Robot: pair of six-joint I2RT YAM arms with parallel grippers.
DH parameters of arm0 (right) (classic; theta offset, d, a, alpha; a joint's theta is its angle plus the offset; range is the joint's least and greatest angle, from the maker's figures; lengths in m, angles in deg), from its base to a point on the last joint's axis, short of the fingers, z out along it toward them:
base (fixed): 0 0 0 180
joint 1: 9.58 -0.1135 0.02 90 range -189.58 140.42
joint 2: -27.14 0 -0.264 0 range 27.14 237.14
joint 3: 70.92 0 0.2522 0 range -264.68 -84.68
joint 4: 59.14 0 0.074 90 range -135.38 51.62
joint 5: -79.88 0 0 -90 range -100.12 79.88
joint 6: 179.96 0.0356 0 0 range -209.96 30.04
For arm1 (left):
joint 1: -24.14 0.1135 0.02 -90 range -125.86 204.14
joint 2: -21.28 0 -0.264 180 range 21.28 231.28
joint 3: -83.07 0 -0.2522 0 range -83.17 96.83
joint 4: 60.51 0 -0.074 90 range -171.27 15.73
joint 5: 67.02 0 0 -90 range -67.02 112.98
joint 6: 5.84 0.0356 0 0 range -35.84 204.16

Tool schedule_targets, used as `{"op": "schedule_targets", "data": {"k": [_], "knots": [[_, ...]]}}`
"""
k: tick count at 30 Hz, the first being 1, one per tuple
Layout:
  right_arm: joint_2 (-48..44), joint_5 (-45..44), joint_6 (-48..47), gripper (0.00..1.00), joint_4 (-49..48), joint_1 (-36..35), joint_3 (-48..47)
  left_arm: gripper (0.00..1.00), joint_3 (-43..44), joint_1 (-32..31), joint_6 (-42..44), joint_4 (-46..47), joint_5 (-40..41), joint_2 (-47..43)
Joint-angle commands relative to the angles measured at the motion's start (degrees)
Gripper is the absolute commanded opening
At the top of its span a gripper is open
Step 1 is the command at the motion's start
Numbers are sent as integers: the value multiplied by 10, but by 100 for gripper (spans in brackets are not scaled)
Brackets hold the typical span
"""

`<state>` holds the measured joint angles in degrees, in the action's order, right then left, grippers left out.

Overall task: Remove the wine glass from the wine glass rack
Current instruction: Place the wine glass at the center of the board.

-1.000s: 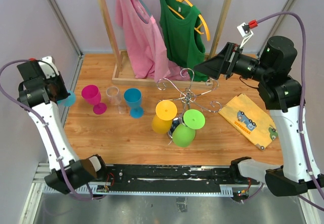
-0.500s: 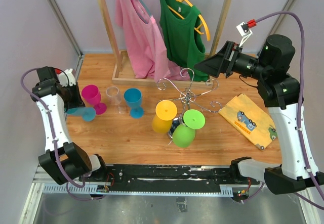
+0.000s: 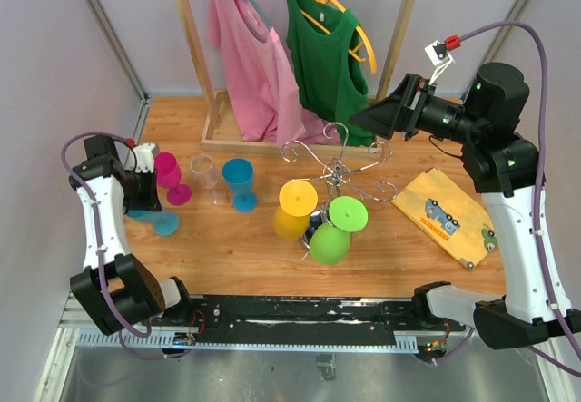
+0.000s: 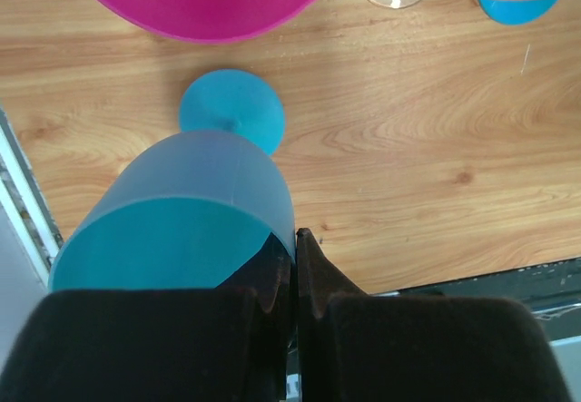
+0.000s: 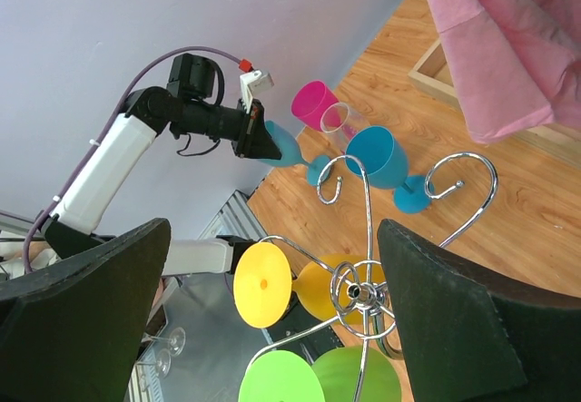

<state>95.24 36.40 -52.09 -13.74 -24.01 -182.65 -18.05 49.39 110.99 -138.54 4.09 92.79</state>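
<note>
The chrome wine glass rack (image 3: 338,168) stands mid-table with a yellow glass (image 3: 295,210) and a green glass (image 3: 334,231) hanging upside down from its arms. My left gripper (image 3: 145,191) is shut on the rim wall of a teal wine glass (image 3: 154,216), left of the rack. In the left wrist view the teal glass (image 4: 186,216) tilts with its foot (image 4: 231,121) at the wood. My right gripper (image 3: 374,121) is open and empty above and behind the rack. Its wrist view looks between its jaws (image 5: 272,230) down on the rack (image 5: 363,289).
A magenta glass (image 3: 166,173), a clear glass (image 3: 206,177) and a blue glass (image 3: 241,182) stand upright left of the rack. A wooden clothes rail (image 3: 195,53) with a pink shirt and green top stands behind. A folded yellow cloth (image 3: 449,213) lies at right.
My left arm has swung down and to the right, lowering the teal glass from the left edge to the wood near the magenta glass. The right arm has barely moved.
</note>
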Motion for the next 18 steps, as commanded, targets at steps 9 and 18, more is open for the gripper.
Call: {"op": "schedule_targets", "data": {"k": [9, 18], "knots": [[-14, -7, 7, 99, -1, 8, 4, 0, -43, -4, 79, -14, 5, -48], [-22, -12, 8, 98, -1, 9, 12, 52, -34, -4, 88, -26, 4, -41]]}}
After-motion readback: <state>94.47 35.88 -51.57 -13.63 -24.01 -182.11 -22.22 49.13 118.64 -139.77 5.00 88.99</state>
